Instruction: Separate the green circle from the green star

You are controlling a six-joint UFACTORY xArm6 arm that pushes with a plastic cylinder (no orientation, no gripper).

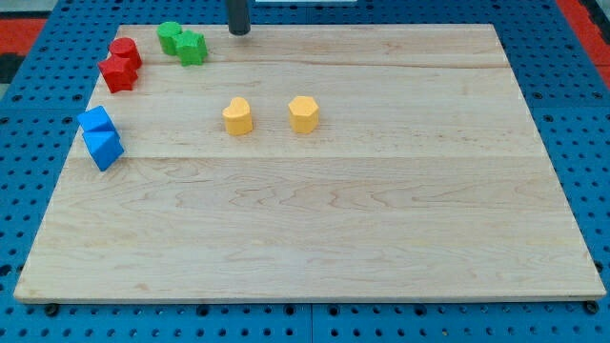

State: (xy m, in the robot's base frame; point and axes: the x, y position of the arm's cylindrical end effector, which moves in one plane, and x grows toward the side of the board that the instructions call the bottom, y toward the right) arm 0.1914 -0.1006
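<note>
Two green blocks touch each other at the view's top left of the wooden board (315,219). The left one (171,36) looks rounded, the green circle; the right one (192,47) has points, the green star. My tip (238,32) is the lower end of a dark rod at the board's top edge, a short way to the right of the green star and apart from it.
Two red blocks (121,64) touch at the left, below the green pair. Two blue blocks (100,137) touch at the left edge. A yellow heart-like block (237,116) and a yellow hexagon-like block (303,113) stand apart near the middle.
</note>
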